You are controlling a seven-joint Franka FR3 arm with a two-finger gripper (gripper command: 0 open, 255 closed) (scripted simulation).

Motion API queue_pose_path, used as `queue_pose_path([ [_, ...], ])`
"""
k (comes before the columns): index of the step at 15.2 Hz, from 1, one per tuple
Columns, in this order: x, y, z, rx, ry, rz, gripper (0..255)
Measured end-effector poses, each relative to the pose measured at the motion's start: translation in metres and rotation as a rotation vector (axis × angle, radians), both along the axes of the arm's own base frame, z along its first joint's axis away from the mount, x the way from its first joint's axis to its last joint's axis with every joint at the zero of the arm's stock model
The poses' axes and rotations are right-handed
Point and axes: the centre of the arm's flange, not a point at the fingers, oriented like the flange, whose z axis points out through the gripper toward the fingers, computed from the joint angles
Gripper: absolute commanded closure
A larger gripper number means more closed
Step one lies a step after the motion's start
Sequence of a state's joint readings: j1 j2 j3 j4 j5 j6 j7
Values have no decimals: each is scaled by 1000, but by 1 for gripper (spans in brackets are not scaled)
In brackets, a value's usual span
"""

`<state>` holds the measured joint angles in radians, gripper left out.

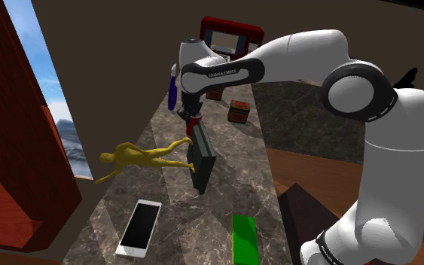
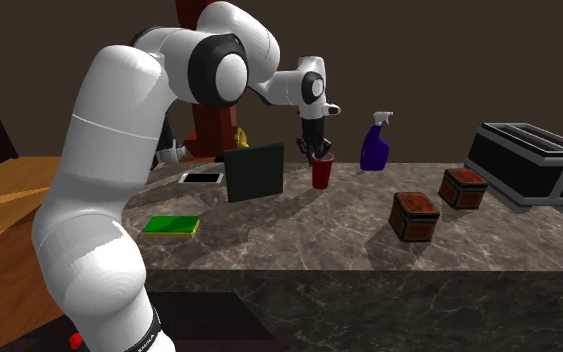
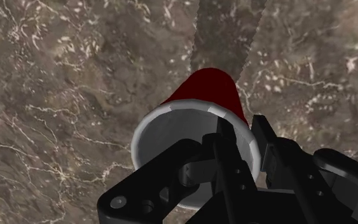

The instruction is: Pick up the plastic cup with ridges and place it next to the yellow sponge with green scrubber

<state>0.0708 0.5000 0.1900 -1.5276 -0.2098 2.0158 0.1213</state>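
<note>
A red cup (image 2: 321, 174) with a white inside stands on the dark marble counter (image 2: 299, 235), just beyond an upright dark slab. From above, my gripper (image 2: 319, 155) is shut on its rim. In the wrist view one finger sits inside the cup (image 3: 209, 89) and the other outside, so the gripper (image 3: 242, 137) clasps the wall. From the shoulder view the cup (image 1: 193, 125) peeks out under the gripper (image 1: 190, 117). The sponge (image 1: 245, 239), green on top with a yellow edge (image 2: 172, 225), lies flat near the counter's front end, well away from the cup.
The dark slab (image 1: 202, 159) stands between cup and sponge. A yellow figure (image 1: 138, 156) and a white phone (image 1: 139, 227) lie toward the window side. A purple spray bottle (image 2: 375, 143), two small chests (image 2: 414, 215) (image 2: 463, 187) and a toaster (image 2: 539, 160) stand beyond.
</note>
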Motion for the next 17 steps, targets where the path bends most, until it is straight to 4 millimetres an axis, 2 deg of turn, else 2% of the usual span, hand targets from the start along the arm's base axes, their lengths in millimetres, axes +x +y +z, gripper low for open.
queue_pose_path([
  [17, -1, 1, 90, 0, 0, 0, 255],
])
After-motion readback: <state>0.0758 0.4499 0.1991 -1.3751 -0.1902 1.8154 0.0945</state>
